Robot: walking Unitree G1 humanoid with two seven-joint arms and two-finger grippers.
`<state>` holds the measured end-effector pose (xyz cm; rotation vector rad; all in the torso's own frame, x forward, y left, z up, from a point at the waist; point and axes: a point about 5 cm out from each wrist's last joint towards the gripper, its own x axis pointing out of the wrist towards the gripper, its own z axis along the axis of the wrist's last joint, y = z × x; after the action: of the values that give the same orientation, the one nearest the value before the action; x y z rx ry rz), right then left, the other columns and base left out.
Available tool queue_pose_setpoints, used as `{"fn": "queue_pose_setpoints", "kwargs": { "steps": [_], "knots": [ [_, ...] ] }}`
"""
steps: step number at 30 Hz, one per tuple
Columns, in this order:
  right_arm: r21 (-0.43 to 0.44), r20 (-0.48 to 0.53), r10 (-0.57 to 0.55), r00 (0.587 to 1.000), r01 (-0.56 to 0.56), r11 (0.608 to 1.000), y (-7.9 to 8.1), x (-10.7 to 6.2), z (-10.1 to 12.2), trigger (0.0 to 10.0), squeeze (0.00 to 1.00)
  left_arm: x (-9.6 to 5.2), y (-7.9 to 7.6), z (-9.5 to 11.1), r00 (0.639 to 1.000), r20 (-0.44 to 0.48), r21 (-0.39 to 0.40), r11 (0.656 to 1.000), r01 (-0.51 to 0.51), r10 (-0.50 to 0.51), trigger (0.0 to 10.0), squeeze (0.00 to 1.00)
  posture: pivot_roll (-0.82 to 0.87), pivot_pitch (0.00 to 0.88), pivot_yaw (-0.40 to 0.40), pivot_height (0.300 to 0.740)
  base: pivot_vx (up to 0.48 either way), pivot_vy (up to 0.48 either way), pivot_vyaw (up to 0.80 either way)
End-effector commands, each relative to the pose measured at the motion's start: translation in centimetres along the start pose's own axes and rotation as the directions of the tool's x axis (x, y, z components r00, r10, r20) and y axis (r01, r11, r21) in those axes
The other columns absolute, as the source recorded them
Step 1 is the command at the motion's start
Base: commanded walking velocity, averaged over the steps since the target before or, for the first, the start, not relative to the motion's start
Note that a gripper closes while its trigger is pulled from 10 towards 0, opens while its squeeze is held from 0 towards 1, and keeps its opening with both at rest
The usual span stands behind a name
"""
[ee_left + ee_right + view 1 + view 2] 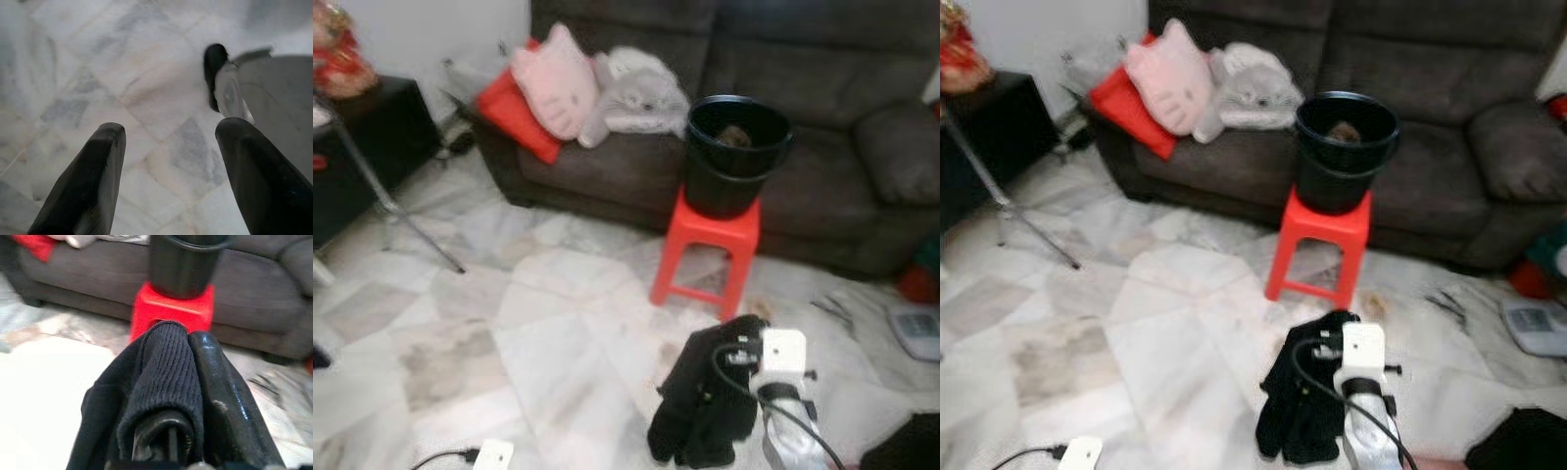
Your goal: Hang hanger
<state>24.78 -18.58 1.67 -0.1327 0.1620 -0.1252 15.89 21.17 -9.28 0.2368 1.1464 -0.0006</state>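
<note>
Right end effector (1317,392) clenched on a black ribbed knit garment (1298,411), facing the black plastic bucket (1345,147) on the red plastic stool (1320,247); left end effector (166,176) released over marble floor (509,323).

A dark grey-brown upholstered sofa (783,147) is standing along the far side of the room, with a plain white wall (431,34) showing beyond its left end. A red cushion (514,113), a pink cat-face cushion (553,83) and a grey plush cushion (641,93) are lying piled on the sofa's left seat. A red plastic stool (710,250) is standing on the floor just in front of the sofa's front edge, carrying a black plastic bucket (734,152). Pale veined marble floor tiles (529,333) are spreading across the room under soft, even light. A black cabinet (367,147) is sitting at the left edge, with thin metal stand legs (396,211) slanting beside it.
</note>
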Motion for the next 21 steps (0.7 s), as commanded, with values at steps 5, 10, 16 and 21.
{"fn": "queue_pose_setpoints", "kwargs": {
  "steps": [5,10,16,21],
  "knots": [
    [-0.008,-0.007,-0.009,1.000,0.009,1.000,-0.50,0.20,0.15,10.0,0.00,-0.01,-0.24,-0.41,1.000,-0.009,0.001,1.000,0.007,-0.007,10.0,0.00,-0.12,0.000,-0.016,0.740,0.000,0.000,0.78],
    [-0.007,-0.012,-0.009,1.000,0.009,1.000,-0.51,0.25,0.06,10.0,0.00,-0.01,-0.28,-0.37,1.000,-0.007,-0.003,1.000,0.008,-0.008,10.0,0.00,-0.12,0.000,-0.020,0.740,0.000,0.000,0.78],
    [-0.010,-0.018,-0.013,1.000,0.012,1.000,-0.69,0.35,0.00,10.0,0.00,-0.01,-0.36,-0.31,1.000,-0.004,-0.008,1.000,0.009,-0.010,10.0,0.00,-0.12,0.000,-0.023,0.740,0.000,0.000,0.78],
    [-0.012,-0.013,-0.013,1.000,0.013,1.000,-0.97,0.64,0.26,10.0,0.00,0.00,-0.43,-0.28,1.000,-0.004,-0.009,1.000,0.011,-0.011,10.0,0.00,-0.12,0.000,-0.028,0.740,0.000,0.000,0.78]
  ]
}}
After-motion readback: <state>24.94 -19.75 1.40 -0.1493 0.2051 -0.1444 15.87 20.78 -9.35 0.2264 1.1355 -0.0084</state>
